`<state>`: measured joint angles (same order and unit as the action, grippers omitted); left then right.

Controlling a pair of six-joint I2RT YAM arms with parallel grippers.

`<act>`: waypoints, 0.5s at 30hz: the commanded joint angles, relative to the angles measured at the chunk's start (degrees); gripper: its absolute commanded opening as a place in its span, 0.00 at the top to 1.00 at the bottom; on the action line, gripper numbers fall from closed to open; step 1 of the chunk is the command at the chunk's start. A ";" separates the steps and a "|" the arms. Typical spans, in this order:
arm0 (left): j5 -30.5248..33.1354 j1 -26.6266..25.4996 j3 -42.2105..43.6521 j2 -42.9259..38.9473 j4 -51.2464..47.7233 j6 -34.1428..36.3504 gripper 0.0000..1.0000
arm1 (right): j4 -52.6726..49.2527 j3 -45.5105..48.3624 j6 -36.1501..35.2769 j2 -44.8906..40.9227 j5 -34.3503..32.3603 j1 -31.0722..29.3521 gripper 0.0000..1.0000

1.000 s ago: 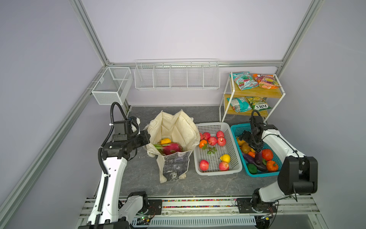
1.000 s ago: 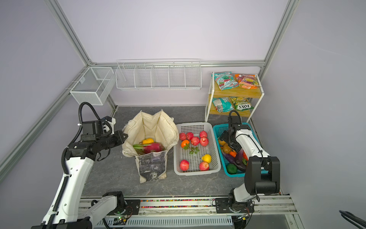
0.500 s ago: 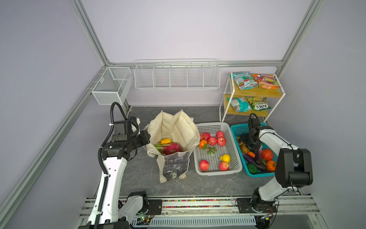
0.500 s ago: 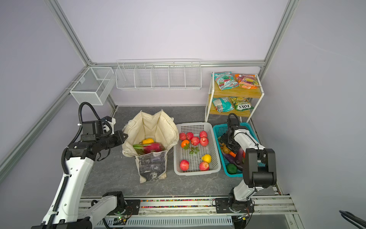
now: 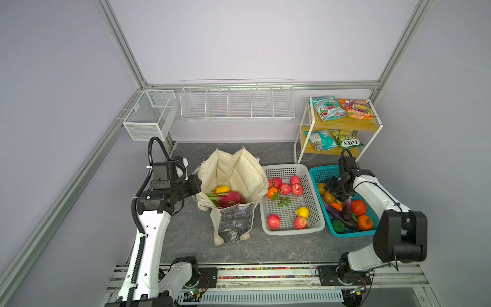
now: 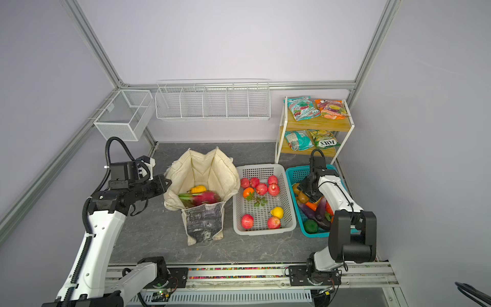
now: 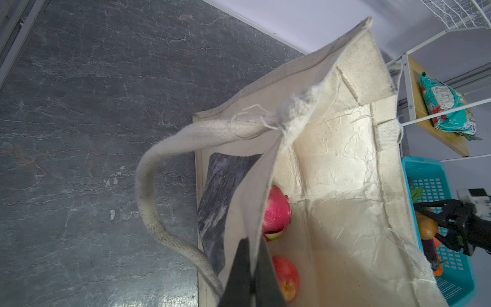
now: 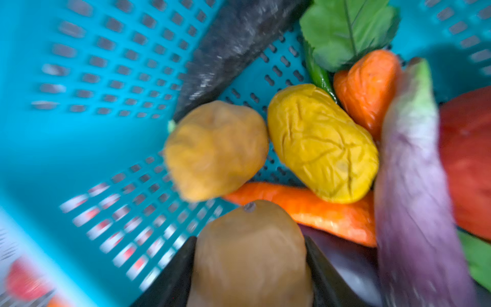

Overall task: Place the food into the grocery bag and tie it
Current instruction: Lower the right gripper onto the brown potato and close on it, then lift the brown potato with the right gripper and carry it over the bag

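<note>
The cream grocery bag [image 5: 233,172] [image 6: 210,170] stands open on the dark tabletop. A pink dragon fruit [image 5: 229,198] [image 7: 276,210] and a yellow piece [image 5: 221,189] lie inside it. The left wrist view also shows a red-orange fruit [image 7: 285,273] in there. My left gripper [image 5: 198,183] [image 7: 253,265] is shut on the bag's left rim cloth and holds that side up. My right gripper [image 5: 332,195] [image 8: 249,265] is down in the teal basket [image 5: 324,171], its jaws pressed on both sides of a brown potato-like piece [image 8: 249,239]. More food lies around it: yellow, orange and purple pieces.
A white perforated basket [image 5: 281,168] with red apples and a lemon sits between the bag and the teal basket. A wire shelf rack [image 5: 342,125] at the back right holds snack packets [image 5: 328,107]. Wire baskets [image 5: 236,102] hang on the back wall. The bag's handle [image 7: 148,186] loops outward.
My right gripper has shifted within the teal basket and narrowed its jaws onto the brown piece. The left arm and the bag have not moved.
</note>
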<state>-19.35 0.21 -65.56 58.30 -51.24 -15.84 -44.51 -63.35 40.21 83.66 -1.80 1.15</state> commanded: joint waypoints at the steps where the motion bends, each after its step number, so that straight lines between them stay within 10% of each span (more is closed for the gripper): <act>1: -0.76 -0.30 0.04 -0.61 0.58 0.08 1.00 | -5.32 -4.58 -0.21 -8.13 2.08 0.24 0.44; 8: -1.81 -0.30 0.17 -0.32 1.37 -0.42 1.00 | 4.76 -8.96 3.34 -19.05 20.48 -1.93 0.48; 15: -2.59 -0.36 -0.18 -0.25 1.74 -0.85 1.00 | 10.03 -18.47 3.07 -16.95 15.61 -19.24 0.49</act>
<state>-20.45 0.21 -65.56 58.30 -50.81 -16.05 -38.33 -78.74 42.48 64.95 13.76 -12.82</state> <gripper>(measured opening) 0.047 0.562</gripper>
